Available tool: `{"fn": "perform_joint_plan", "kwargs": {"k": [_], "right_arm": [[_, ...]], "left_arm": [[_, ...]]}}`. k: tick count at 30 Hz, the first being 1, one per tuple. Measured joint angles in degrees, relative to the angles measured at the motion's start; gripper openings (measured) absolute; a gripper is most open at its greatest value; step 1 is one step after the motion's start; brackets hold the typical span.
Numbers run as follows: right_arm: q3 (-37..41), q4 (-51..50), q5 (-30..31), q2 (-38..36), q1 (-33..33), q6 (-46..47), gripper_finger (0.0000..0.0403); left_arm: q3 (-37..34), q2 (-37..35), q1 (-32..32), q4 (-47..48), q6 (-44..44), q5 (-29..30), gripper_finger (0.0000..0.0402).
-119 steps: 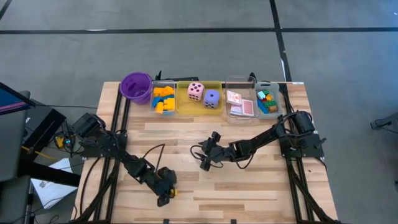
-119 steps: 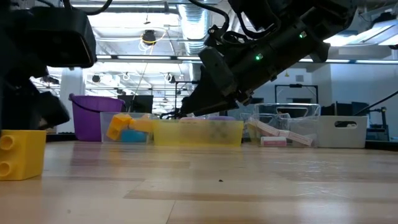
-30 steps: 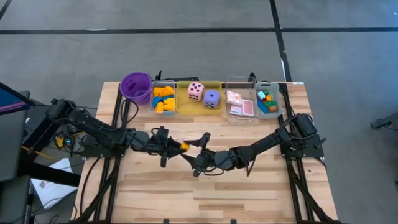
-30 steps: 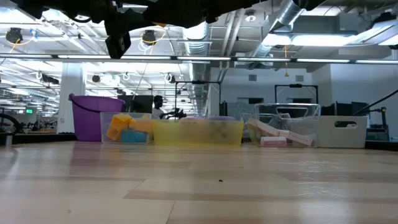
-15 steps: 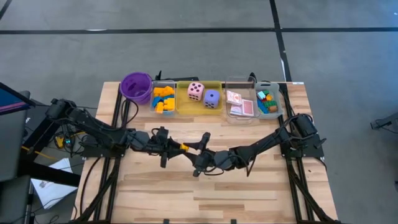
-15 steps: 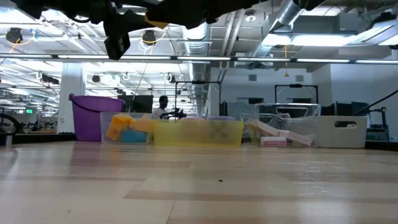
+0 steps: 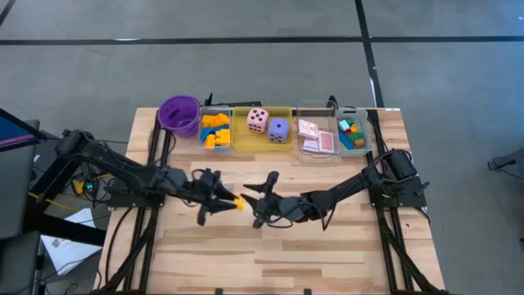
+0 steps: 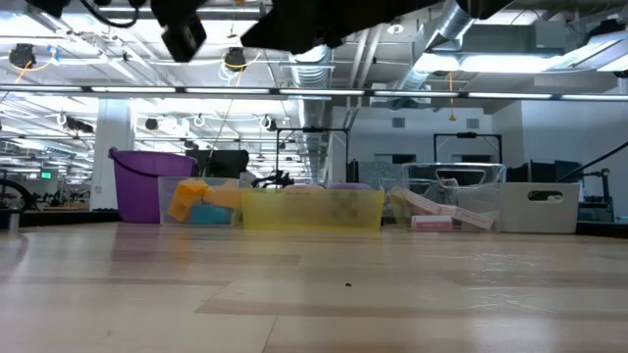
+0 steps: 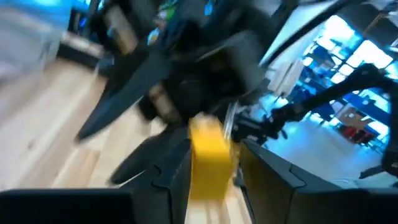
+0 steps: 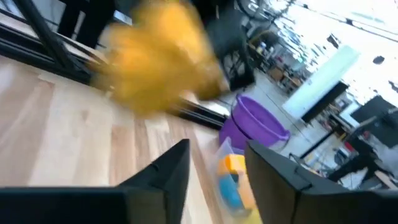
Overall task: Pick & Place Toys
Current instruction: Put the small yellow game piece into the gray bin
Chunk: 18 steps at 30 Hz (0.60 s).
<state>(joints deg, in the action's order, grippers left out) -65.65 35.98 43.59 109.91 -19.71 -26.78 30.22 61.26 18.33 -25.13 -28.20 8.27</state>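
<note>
A small yellow block (image 7: 237, 202) hangs in the air over the middle of the table, between my two grippers, which point at each other. My left gripper (image 7: 230, 201) comes from the table's left and is shut on the block (image 9: 208, 158). My right gripper (image 7: 252, 201) comes from the right, just short of it. In the right wrist view the block (image 10: 158, 59) is a blur beyond my right gripper (image 10: 217, 168), whose fingers stand apart with nothing between them. My left gripper has the yellow block's two opposite side faces (image 9: 200, 171) between its two fingers (image 9: 177, 180). The fingers lie about level and point toward the table's right. The block is lifted clear of the table.
Along the far edge stand a purple cup (image 7: 179, 113), a clear tray of yellow and orange blocks (image 7: 215, 131), a yellow tray (image 7: 246, 139) with a pink and a purple die, a clear tray of pink cards (image 7: 317, 137) and a tray of mixed blocks (image 7: 352, 133). The near half of the wooden table (image 7: 286, 254) is bare.
My left gripper has risen and rolled about its own axis, carrying the yellow block toward the middle of the table. My right arm has risen too.
</note>
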Motion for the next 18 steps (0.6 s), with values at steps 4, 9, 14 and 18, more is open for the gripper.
{"fn": "perform_joint_plan", "kwargs": {"k": [4,9,14,18], "right_arm": [[0.0,-2.11,0.91,-0.01,0.85,1.73,0.0089],[0.0,-3.83,1.93,0.0,1.1,2.42,0.0037],[0.0,-5.7,4.17,0.0,1.08,2.62,0.0012],[0.0,-7.43,8.59,-0.05,0.62,4.26,0.0018]], "left_arm": [[0.0,-8.09,-0.07,4.31,3.33,0.57,0.0133],[0.0,-17.41,-0.09,18.24,3.6,9.53,0.0125],[0.0,-20.53,-0.05,31.85,3.6,11.88,0.0112],[-0.94,-16.55,1.27,32.51,3.42,9.26,0.0098]]}}
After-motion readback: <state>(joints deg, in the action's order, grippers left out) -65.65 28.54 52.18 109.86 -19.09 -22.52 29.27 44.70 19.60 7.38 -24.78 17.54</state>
